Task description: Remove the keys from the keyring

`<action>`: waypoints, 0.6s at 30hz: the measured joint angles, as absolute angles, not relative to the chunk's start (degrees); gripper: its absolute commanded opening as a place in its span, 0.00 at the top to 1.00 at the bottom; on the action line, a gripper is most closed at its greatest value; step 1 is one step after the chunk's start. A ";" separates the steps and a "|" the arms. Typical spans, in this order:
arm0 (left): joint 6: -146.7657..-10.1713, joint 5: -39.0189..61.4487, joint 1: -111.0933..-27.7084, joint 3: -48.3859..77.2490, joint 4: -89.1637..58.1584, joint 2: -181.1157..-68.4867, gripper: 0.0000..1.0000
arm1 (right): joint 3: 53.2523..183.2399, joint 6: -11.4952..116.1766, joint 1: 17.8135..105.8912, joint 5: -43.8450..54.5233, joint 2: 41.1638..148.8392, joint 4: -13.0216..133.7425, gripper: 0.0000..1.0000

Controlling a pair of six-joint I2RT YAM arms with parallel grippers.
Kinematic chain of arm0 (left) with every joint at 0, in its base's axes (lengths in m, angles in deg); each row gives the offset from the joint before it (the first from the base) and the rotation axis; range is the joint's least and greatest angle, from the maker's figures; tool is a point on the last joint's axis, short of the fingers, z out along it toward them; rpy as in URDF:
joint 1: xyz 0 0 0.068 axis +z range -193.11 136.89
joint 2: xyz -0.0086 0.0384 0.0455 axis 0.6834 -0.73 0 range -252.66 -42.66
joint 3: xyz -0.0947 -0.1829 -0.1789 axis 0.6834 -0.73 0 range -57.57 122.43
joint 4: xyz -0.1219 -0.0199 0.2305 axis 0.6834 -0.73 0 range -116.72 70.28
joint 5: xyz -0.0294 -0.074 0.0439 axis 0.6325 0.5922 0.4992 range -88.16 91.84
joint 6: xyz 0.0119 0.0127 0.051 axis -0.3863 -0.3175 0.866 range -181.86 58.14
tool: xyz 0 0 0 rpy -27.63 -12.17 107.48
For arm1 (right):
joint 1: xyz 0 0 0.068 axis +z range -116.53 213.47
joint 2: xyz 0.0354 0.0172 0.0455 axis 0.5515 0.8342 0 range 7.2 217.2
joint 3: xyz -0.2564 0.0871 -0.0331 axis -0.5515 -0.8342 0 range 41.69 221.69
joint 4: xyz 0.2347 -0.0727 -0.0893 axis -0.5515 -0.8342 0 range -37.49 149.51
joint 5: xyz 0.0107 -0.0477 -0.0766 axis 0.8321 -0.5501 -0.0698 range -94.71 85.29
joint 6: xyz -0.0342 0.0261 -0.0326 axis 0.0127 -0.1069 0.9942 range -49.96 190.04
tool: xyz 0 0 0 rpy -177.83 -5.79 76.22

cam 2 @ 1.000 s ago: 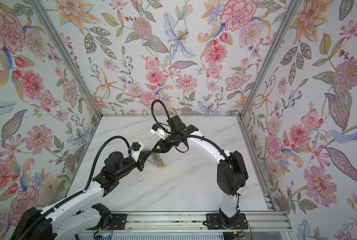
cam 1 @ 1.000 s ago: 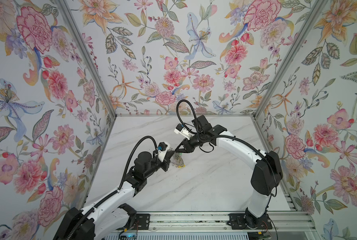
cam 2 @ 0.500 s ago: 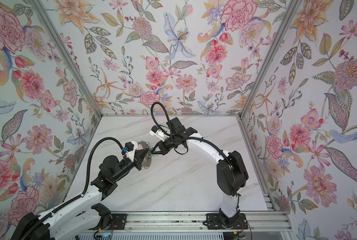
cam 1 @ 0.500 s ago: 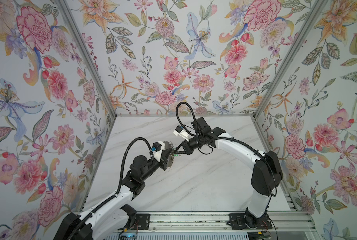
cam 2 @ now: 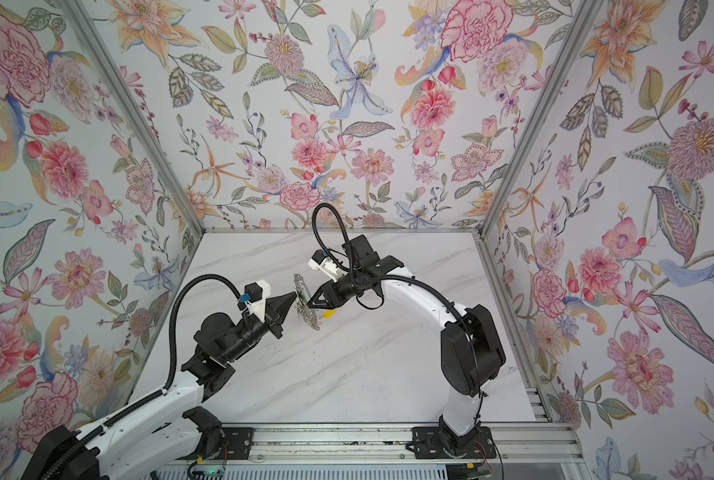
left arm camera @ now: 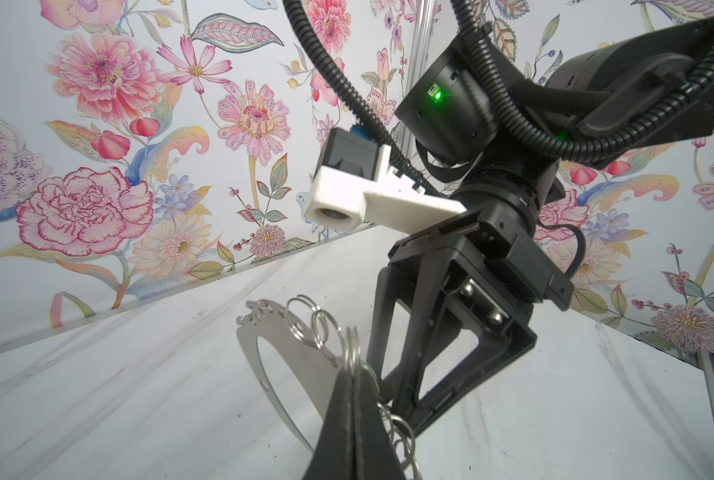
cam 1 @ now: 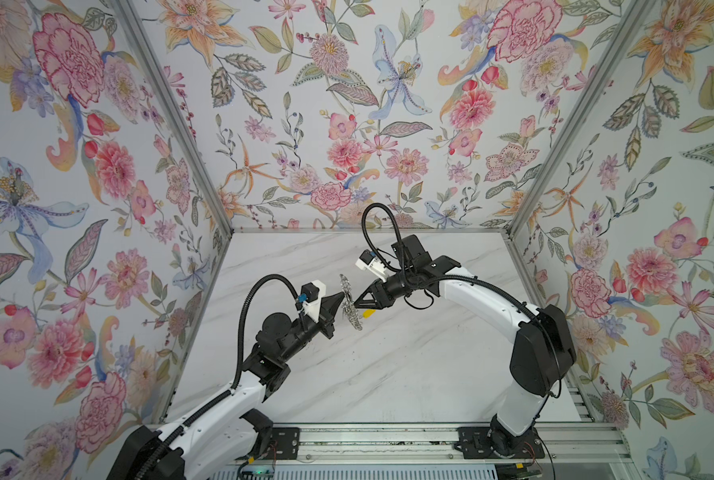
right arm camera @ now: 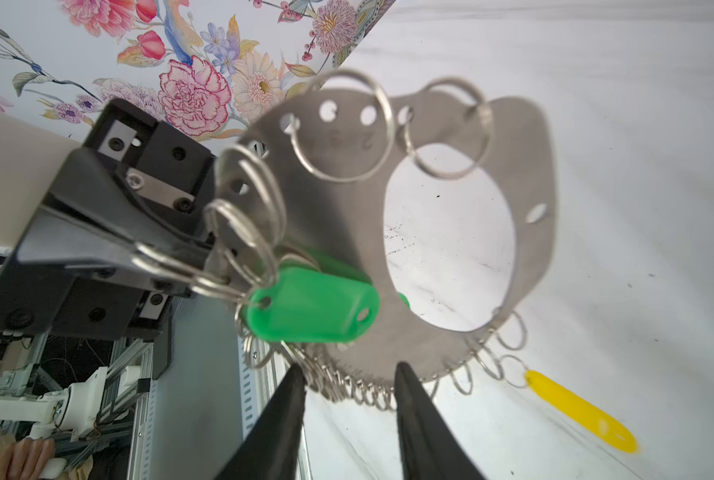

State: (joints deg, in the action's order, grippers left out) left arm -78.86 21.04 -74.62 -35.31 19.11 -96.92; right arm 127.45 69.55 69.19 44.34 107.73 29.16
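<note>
The keyring [cam 1: 349,301] [cam 2: 305,301], a flat grey crescent plate fringed with wire rings, is held on edge above the table between both arms. My left gripper [cam 1: 340,296] [left arm camera: 353,374] is shut on its ringed rim. In the right wrist view the keyring plate [right arm camera: 326,216] carries a green-tagged key [right arm camera: 311,305], and a yellow tag [right arm camera: 579,415] [cam 1: 367,312] dangles from an outer ring. My right gripper [cam 1: 357,302] [right arm camera: 349,368] is open. Its fingers [right arm camera: 293,399] straddle the row of small rings without gripping any. The key blades are mostly hidden behind the tags.
The white marble table [cam 1: 388,365] is walled by flowered panels on three sides, with a metal rail [cam 1: 388,440] along the front. The right arm's wrist camera and cable [left arm camera: 338,208] hang close above the keyring.
The left arm has raised the keyring a little higher and turned it slightly. The right gripper opened wider at the ring edge.
</note>
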 measured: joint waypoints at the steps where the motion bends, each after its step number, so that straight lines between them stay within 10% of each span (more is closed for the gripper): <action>1: -78.81 21.39 -74.62 -35.31 19.02 -97.18 1.00 | 127.47 69.83 68.52 44.34 106.44 29.16 0.63; 18: -81.68 35.45 -71.23 -33.82 21.73 -100.59 1.00 | 128.61 72.59 69.68 48.74 102.11 35.04 0.68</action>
